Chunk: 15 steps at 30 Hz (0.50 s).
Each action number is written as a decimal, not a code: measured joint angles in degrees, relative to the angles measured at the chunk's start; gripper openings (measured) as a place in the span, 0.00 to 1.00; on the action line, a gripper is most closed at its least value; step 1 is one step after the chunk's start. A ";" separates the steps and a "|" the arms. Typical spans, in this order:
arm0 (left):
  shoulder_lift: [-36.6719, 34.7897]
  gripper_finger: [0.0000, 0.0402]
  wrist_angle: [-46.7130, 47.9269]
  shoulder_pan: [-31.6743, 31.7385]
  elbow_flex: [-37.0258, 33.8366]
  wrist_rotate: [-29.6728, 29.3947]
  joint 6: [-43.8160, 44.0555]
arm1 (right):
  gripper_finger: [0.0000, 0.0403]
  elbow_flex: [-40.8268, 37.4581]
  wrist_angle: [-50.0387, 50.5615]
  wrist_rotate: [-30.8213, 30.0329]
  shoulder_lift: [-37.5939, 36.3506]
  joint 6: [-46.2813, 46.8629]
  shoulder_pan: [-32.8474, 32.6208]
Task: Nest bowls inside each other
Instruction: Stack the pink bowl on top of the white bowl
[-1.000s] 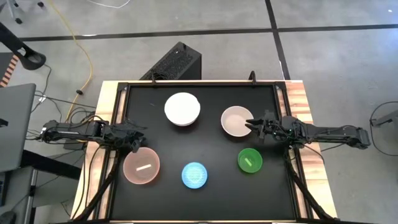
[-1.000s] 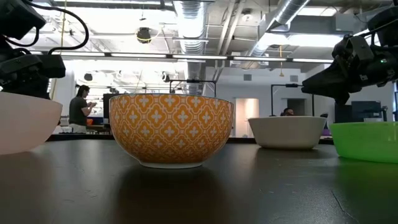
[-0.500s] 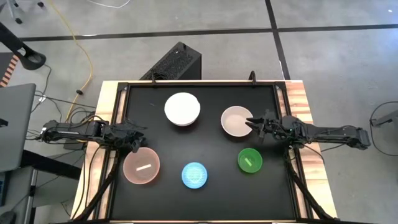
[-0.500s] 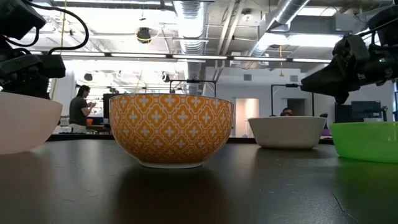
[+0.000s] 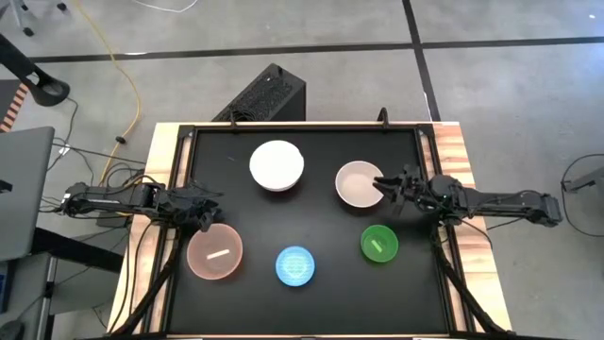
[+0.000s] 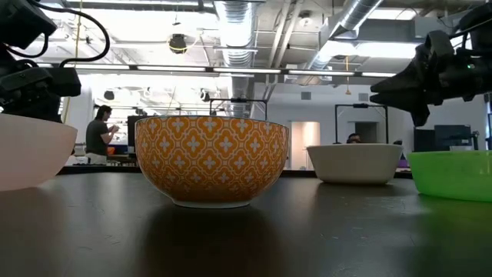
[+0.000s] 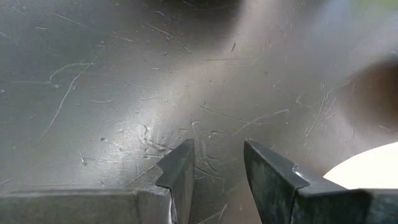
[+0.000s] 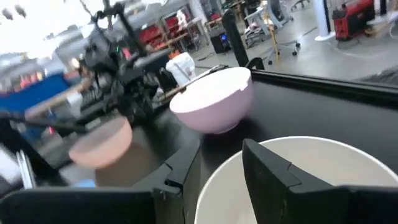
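Five bowls, all separate on the black table (image 5: 321, 283):
- white bowl (image 5: 276, 164), far side
- beige bowl (image 5: 359, 183), beside it
- pink bowl (image 5: 215, 252), blue bowl (image 5: 295, 265) and green bowl (image 5: 379, 244), near row

Right gripper (image 5: 387, 187): jaws parted, above the beige bowl's rim, holding nothing.

Left gripper (image 5: 209, 217): parted, empty, beside the pink bowl.

Risk: a shallow pinch on the rim may slip or tip the bowl.

Bright overhead light is washing the high view evenly, casting only faint shadows on the black counter (image 5: 311, 212). In the low view, ceiling lamps (image 6: 231, 23) are glaring and the room behind is blowing out white. The left wrist view is showing a soft sheen across scratches; the right wrist view is smearing with blur.
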<state>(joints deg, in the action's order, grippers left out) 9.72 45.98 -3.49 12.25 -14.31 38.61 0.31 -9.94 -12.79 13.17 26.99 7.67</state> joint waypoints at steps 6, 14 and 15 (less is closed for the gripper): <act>0.00 0.32 0.00 -0.01 0.00 -0.01 -0.02 | 0.35 1.83 -3.72 1.48 2.88 3.54 0.36; 0.00 0.32 0.00 0.00 0.00 0.09 0.00 | 0.38 8.13 -24.90 0.70 26.02 -7.78 -6.33; 0.00 0.32 0.00 0.00 0.00 0.06 -0.01 | 0.38 10.63 -26.00 0.75 29.16 -8.54 -7.08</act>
<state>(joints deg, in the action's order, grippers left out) 9.72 45.98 -3.49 12.25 -14.24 38.60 10.94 -35.95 -12.04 42.33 18.45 0.58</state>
